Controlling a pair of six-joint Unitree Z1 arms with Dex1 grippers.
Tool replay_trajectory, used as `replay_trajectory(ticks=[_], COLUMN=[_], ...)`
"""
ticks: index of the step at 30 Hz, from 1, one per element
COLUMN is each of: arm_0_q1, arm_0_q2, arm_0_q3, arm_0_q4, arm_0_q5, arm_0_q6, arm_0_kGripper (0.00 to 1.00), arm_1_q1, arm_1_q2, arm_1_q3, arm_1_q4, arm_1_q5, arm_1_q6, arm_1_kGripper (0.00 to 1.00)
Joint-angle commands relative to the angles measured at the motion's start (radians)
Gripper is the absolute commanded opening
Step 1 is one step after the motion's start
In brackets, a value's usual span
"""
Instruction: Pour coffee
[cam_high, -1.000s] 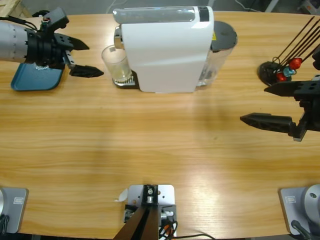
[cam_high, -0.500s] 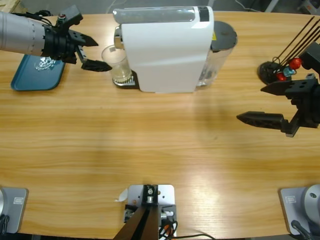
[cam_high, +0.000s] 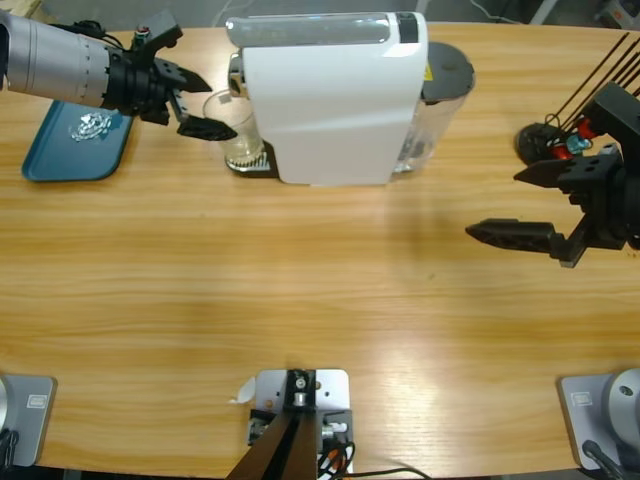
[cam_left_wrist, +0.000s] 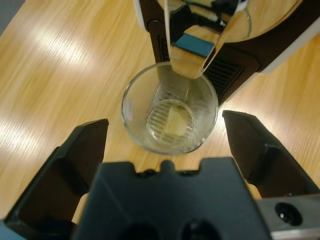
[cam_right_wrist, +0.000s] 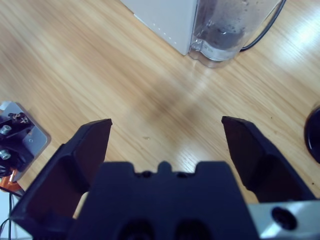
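The left arm (cam_high: 60, 65) reaches in from the upper left edge of the high view, its silver forearm lying nearly level and pointing toward the middle. Its tool (cam_high: 200, 103) has both black jaws spread wide apart, one to either side in the left wrist view. The right arm (cam_high: 615, 205) comes in from the right edge, and its tool (cam_high: 520, 203) also points toward the middle with jaws wide apart and nothing between them.

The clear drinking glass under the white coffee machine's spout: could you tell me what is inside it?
The clear drinking glass looks empty: its ribbed base shows through, with no dark coffee. The drip tray beneath is mostly hidden.
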Motion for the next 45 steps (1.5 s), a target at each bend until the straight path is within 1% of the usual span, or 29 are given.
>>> replay_trajectory(ticks=[1,17,20,22,24,25,26,27,31,32,33,34,37,41,45], arm_0_q1=[-0.003,-0.015,-0.015,-0.015,-0.015,-0.015,-0.015,-0.015,-0.015,-0.015,-0.015,-0.015,-0.012,0.007,0.037], arm_0_q2=[0.076,0.134,0.135,0.134,0.132,0.132,0.131,0.131,0.129,0.127,0.126,0.124,0.103,0.045,-0.035], arm_0_q3=[-0.022,-0.024,-0.025,-0.023,-0.02,-0.018,-0.017,-0.017,-0.02,-0.021,-0.02,-0.02,-0.009,0.009,0.028], arm_0_q4=[-0.024,-0.035,-0.037,-0.037,-0.037,-0.037,-0.036,-0.036,-0.036,-0.036,-0.036,-0.036,-0.036,-0.033,-0.006], arm_0_q5=[-0.035,-0.072,-0.073,-0.073,-0.072,-0.068,-0.064,-0.062,-0.057,-0.054,-0.053,-0.049,-0.028,-0.021,-0.007], arm_0_q6=[0.005,0.023,0.023,0.023,0.022,0.022,0.019,0.01,0.005,0.005,0.006,0.006,0.0,-0.099,-0.109], arm_0_kGripper=[1.0,1.0,0.96,0.891,0.775,0.698,0.558,0.442,0.425,0.401,0.314,0.276,0.269,0.26,0.26], arm_1_q1=[-0.014,-0.038,-0.042,-0.043,-0.043,-0.043,-0.043,-0.043,-0.047,-0.047,-0.048,-0.049,-0.049,-0.049,-0.049], arm_1_q2=[0.026,0.038,0.042,0.046,0.048,0.048,0.048,0.046,0.041,0.041,0.041,0.042,0.046,0.047,0.041], arm_1_q3=[-0.004,-0.004,-0.005,-0.005,-0.005,-0.005,-0.005,-0.005,-0.004,-0.005,-0.005,-0.004,-0.004,-0.007,-0.016], arm_1_q4=[-0.012,-0.02,-0.024,-0.031,-0.036,-0.037,-0.037,-0.037,-0.037,-0.037,-0.037,-0.04,-0.047,-0.052,-0.052], arm_1_q5=[-0.013,-0.007,-0.006,-0.005,-0.004,-0.004,-0.004,-0.004,-0.004,-0.004,-0.004,-0.004,-0.002,-0.002,-0.003], arm_1_q6=[-0.016,-0.021,-0.021,-0.021,-0.021,-0.021,-0.021,-0.021,-0.021,-0.021,-0.02,-0.019,-0.019,-0.019,-0.019], arm_1_kGripper=[1.0,1.0,1.0,1.0,1.0,1.0,1.0,1.0,0.996,0.996,0.996,0.996,0.996,0.996,0.996])
